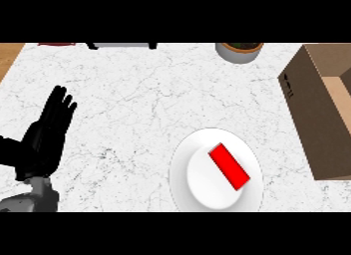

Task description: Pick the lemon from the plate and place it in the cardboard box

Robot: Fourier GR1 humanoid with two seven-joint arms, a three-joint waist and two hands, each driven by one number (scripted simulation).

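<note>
The white marbled tabletop fills most of the view. A white plate rests on it at about five o'clock. An open cardboard box stands at three o'clock, well apart from the plate. A grey pot sits at one o'clock by the far edge.

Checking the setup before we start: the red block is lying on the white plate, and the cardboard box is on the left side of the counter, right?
Not quite. The red block does lie on the white plate, but the cardboard box stands at the counter's right side, as the head view shows.
</note>
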